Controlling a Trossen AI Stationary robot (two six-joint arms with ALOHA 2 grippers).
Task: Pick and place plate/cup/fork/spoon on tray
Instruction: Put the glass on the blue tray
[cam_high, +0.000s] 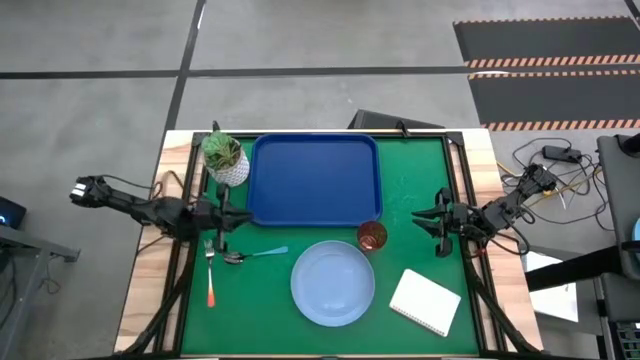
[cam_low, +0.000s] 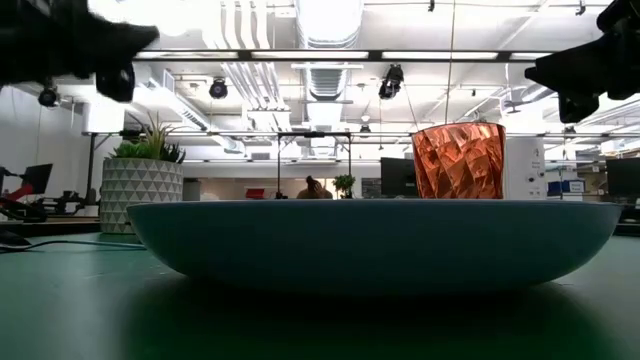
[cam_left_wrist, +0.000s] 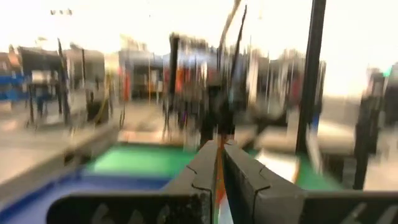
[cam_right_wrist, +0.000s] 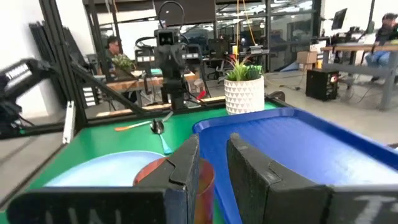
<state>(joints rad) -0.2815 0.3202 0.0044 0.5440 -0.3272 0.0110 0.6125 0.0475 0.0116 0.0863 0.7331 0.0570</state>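
Green mat, fork (cam_high: 210, 272) lengthwise front-to-back, handle nearest; left claw (cam_high: 221, 231) nearly pressed together, right claw (cam_high: 443, 232) slightly spread.

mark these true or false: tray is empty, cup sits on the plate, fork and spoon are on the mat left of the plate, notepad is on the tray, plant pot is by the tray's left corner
1. The tray is empty. True.
2. The cup sits on the plate. False: it stands on the green mat, between the plate and the tray.
3. The fork and spoon lie on the mat left of the plate. True.
4. The notepad is on the tray. False: it lies on the mat, right of the plate.
5. The plant pot stands by the tray's far left corner. True.
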